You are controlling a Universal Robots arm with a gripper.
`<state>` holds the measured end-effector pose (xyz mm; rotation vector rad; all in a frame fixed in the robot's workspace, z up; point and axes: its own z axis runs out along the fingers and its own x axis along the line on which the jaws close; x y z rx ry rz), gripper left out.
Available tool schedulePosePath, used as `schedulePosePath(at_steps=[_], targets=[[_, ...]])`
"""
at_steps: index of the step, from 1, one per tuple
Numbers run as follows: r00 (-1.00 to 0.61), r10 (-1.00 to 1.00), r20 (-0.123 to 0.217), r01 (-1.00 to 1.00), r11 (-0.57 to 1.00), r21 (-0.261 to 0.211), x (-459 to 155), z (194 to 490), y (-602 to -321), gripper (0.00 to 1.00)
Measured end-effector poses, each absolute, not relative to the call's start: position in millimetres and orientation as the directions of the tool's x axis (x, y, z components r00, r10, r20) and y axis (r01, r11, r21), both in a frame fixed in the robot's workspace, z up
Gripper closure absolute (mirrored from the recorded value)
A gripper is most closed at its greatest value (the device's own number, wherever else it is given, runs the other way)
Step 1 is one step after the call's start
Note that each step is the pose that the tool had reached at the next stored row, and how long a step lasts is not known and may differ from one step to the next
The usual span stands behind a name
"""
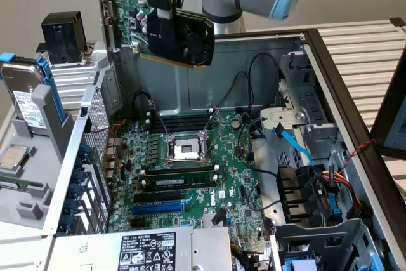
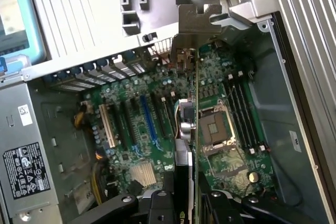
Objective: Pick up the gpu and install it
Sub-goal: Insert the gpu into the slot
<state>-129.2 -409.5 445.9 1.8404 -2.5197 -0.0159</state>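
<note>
So the gpu (image 1: 193, 36) is up in the air over the far part of the open case (image 1: 273, 61), well clear of the motherboard (image 1: 190, 176). The fingers (image 1: 162, 36) are pinching it mid-card. It's standing on edge, with the long axis running across the exterior view and dipping a bit toward its right. The silver bracket (image 1: 101, 4) is on the exterior view's left, and the fan faces near.

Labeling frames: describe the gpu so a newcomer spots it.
Find the open computer case; above its motherboard hangs the claw. It grips the gpu: a small green card with black fan shroud, silver bracket, the one board held aloft.
</note>
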Motion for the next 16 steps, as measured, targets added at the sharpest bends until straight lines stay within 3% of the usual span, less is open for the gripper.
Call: schedulePosePath(at_steps=[16], targets=[[-0.112, -0.994, -0.011, -0.993, 0.113, -0.019, -130.0, 440.0, -413.1, 0.73]])
